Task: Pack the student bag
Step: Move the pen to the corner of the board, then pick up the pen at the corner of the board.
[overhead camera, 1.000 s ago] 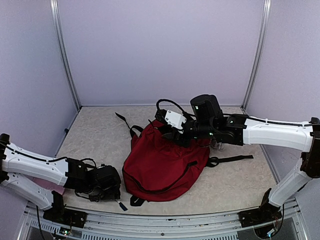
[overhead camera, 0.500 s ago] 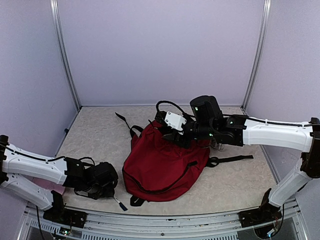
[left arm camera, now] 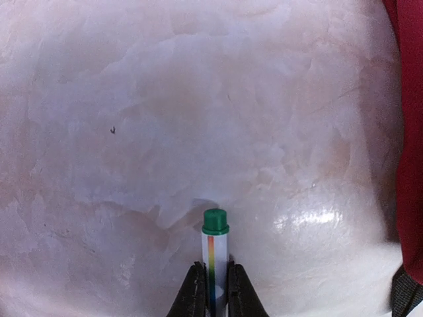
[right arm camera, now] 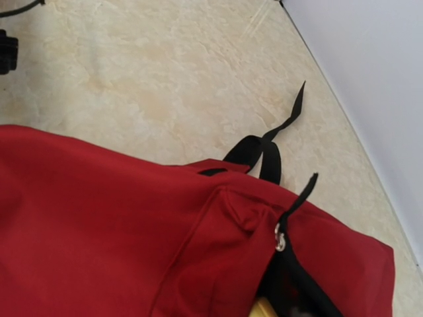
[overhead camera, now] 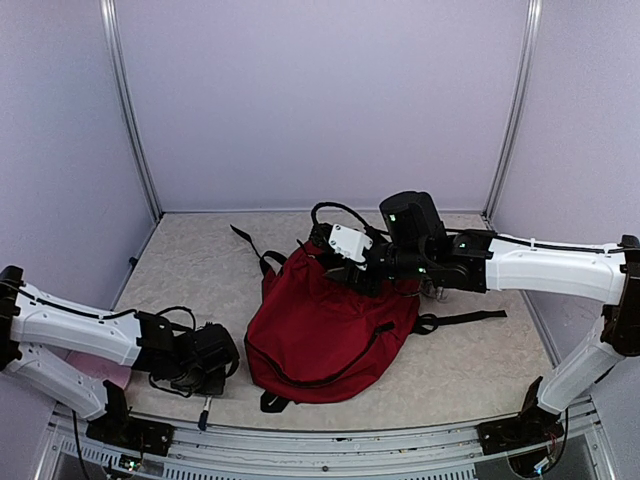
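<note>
The student bag (overhead camera: 320, 330), dark red with black straps, lies in the middle of the table; its red edge (left arm camera: 411, 132) shows at the right of the left wrist view. My left gripper (left arm camera: 215, 294) is shut on a white pen (left arm camera: 215, 254) with a green cap and a rainbow stripe, held just above the table left of the bag. From above, the left gripper (overhead camera: 205, 372) sits near the front edge. My right gripper (overhead camera: 350, 265) is at the bag's top opening; its fingers are hidden. The bag (right arm camera: 99, 224) fills the lower half of the right wrist view, something yellow (right arm camera: 264, 308) showing inside.
A black strap (overhead camera: 465, 318) trails right of the bag, and another strap (right arm camera: 264, 148) lies on the table behind it. A pink item (overhead camera: 100, 368) lies under the left arm. The metal rail (overhead camera: 330, 440) runs along the near edge.
My left gripper has closed on the pen and swung it from beside the bag's front corner leftward toward the near rail. The right arm has barely moved.
</note>
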`<action>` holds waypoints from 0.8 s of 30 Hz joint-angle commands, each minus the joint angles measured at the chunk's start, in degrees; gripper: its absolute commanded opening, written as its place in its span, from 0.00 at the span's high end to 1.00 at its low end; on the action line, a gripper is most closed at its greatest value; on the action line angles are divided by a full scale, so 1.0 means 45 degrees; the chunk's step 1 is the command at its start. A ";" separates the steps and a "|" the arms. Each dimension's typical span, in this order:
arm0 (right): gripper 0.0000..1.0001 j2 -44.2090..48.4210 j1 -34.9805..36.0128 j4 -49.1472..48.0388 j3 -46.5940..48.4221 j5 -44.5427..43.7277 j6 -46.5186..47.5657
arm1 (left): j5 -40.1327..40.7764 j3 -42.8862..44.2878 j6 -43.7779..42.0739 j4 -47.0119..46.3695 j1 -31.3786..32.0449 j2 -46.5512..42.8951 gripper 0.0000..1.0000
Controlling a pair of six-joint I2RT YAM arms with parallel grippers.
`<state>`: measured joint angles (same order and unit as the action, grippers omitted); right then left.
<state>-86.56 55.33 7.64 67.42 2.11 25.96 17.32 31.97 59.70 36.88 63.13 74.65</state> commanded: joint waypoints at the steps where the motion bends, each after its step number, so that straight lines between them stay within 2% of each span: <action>1: 0.42 0.0252 0.0126 0.0043 0.0112 -0.0064 0.0082 | 0.0051 -0.0129 -0.1141 -0.0976 -0.0729 0.0059 0.91; 7: 0.42 0.0331 0.0119 0.0044 0.0077 -0.0099 0.0147 | 0.1374 0.0567 -0.2954 -0.1802 -0.2374 0.0795 0.98; 11: 0.42 0.0383 0.0124 0.0166 0.0160 -0.0116 0.0155 | 0.1072 0.0904 -0.4392 -0.2901 -0.3598 0.1462 0.97; 13: 0.42 0.0465 0.0120 0.0292 0.0165 -0.0099 0.0061 | 0.0734 0.0912 -0.4622 -0.2943 -0.3789 0.1603 0.91; 15: 0.42 0.0603 0.0141 0.0417 0.0104 -0.0062 -0.0045 | 0.0235 0.0799 -0.4437 -0.2686 -0.3734 0.1508 0.80; 20: 0.42 0.0835 0.0135 0.0226 -0.0186 0.0111 -0.0179 | -0.0584 -0.0026 -0.2823 -0.1286 -0.3259 0.0191 0.52; 21: 0.42 0.0813 0.0135 0.0169 -0.0195 0.0199 -0.0182 | -0.0497 -0.0152 -0.2404 -0.1080 -0.2910 -0.0151 0.48; 24: 0.42 0.0701 0.0142 0.0007 -0.0091 0.0459 -0.0144 | -0.0797 -0.0458 -0.1330 -0.0891 -0.1935 -0.0626 0.48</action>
<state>-84.40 55.33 8.71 67.42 2.61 25.85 16.23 31.66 46.81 29.28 50.26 74.59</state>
